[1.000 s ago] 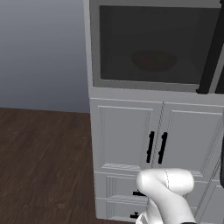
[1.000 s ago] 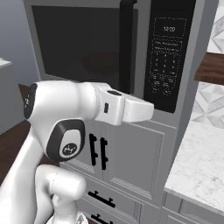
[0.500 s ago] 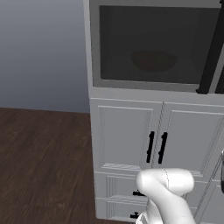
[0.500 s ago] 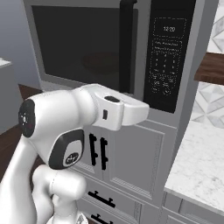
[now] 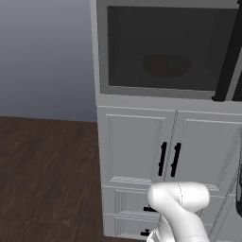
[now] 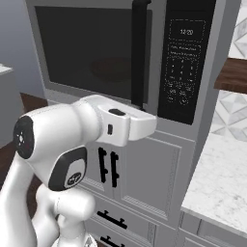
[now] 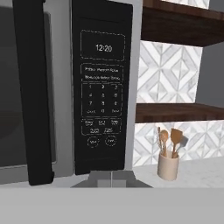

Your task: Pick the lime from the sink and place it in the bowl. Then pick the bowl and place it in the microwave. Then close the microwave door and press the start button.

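I see the microwave [image 6: 120,72] with its door [image 5: 165,52] shut, the bowl [image 5: 165,65] a dim shape behind the glass at about 1 o'clock in the left base view. What remains is the start button. My worry is a miss: the keypad [image 7: 102,94] buttons are small and crowded, so a slightly off push could hit a neighbour or the handle [image 7: 33,92] at 9 o'clock. The claw [image 7: 112,178] is clenched, holding nothing, its tips low at 6 o'clock. The lime I cannot make out through the tint; button labels are too blurred to read.
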